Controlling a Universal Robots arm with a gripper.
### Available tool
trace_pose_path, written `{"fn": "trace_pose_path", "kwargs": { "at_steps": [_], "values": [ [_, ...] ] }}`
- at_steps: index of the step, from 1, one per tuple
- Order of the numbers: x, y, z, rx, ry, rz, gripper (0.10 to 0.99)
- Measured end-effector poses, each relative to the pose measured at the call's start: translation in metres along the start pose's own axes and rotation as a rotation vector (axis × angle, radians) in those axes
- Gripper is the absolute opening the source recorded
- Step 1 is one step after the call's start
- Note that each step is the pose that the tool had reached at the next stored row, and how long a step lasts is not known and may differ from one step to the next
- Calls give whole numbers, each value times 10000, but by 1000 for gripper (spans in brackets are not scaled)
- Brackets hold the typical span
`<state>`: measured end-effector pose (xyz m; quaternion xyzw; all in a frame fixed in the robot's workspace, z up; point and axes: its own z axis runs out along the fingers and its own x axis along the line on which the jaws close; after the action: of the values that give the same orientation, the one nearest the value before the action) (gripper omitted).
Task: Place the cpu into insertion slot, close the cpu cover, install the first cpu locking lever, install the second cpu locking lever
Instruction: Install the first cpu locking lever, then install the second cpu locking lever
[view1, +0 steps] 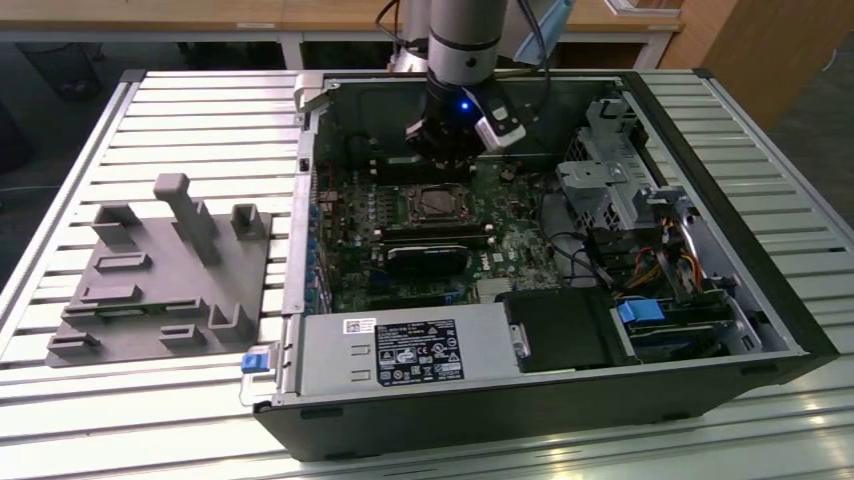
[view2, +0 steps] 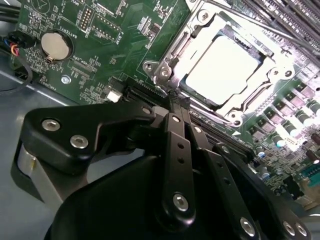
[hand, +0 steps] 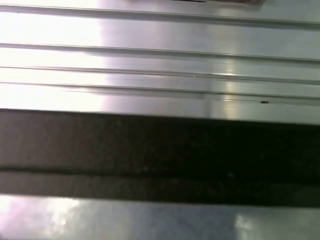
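Your exterior view looks down at a slant from high up, taking in the whole open computer case (view1: 534, 250) on the slatted table (view1: 160, 130). Your second wrist view sits close above the green motherboard (view2: 100, 55), looking past the gripper (view2: 177, 102) at the socket; both share that board. Your first wrist view faces slatted metal (hand: 160, 65) very near.

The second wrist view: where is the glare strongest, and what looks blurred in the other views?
In the second wrist view, glare washes out the cpu top inside the cpu cover; the end effector stays dark. The first wrist view is blurred, with bright streaks on metal slats.
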<state>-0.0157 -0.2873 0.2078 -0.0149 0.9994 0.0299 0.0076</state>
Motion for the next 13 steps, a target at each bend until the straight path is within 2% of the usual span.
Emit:
{"fn": "trace_pose_path", "kwargs": {
  "at_steps": [4,5,13],
  "values": [
    [1,-16,-1,0,0,1,106],
    [3,-83,-5,-1,-1,1,106],
    [3,-106,-6,0,-1,0,106]
  ]
}}
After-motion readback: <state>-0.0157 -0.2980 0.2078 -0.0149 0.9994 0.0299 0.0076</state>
